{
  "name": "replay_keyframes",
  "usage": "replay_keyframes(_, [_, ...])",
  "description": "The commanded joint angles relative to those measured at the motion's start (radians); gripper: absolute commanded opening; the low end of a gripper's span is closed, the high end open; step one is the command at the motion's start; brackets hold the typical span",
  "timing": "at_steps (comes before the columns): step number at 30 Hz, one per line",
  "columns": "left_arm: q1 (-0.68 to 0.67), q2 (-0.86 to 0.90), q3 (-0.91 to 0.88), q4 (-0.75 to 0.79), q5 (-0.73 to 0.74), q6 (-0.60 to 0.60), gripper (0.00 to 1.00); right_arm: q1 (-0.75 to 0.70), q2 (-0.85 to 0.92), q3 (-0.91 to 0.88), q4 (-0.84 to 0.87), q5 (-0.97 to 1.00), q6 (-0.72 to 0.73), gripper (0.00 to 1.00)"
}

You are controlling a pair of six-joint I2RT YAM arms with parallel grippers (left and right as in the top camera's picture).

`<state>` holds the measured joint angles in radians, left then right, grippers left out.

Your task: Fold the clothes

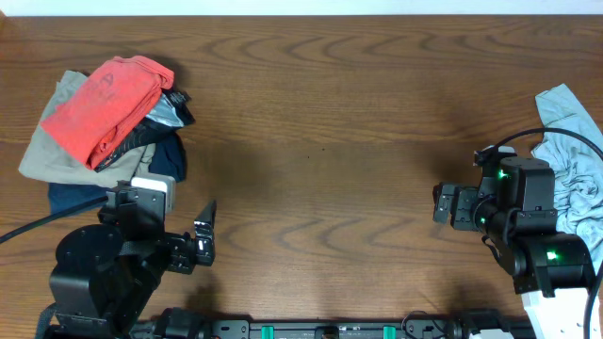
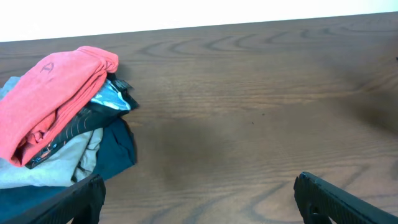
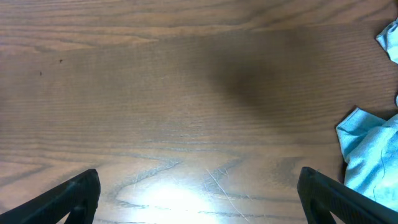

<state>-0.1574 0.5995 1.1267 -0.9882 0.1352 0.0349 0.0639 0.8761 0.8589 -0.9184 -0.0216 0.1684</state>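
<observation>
On the wood-grain desk [image 1: 330,122]: crumpled coral-red garment [image 1: 108,104] atop tan garment [image 1: 52,151]; rumpled pale-blue shirt [image 1: 570,160], right edge; left end effector [image 2: 199,205], right end effector [image 3: 199,199]: jaws apart, empty.

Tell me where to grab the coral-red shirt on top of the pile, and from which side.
Probably grip the crumpled coral-red fabric shirt at its bunched end nearest the table's middle; it looks highest, clear of the tan garment and navy garment beneath. Come down from above on that bare-table side with the open left gripper; a lower grip risks pinching the layers underneath.
</observation>
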Motion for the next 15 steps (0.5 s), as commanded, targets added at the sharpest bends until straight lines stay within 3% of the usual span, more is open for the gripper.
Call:
replay_keyframes(1, [0.003, 0.000, -0.008, -0.001, 0.003, 0.017, 0.98, -0.011, -0.006, -0.004, 0.002, 0.014, 0.010, 0.99])
replay_keyframes(15, [0.003, 0.000, -0.008, -0.001, 0.003, 0.017, 0.98, -0.011, -0.011, -0.004, -0.069, 0.018, 0.010, 0.99])
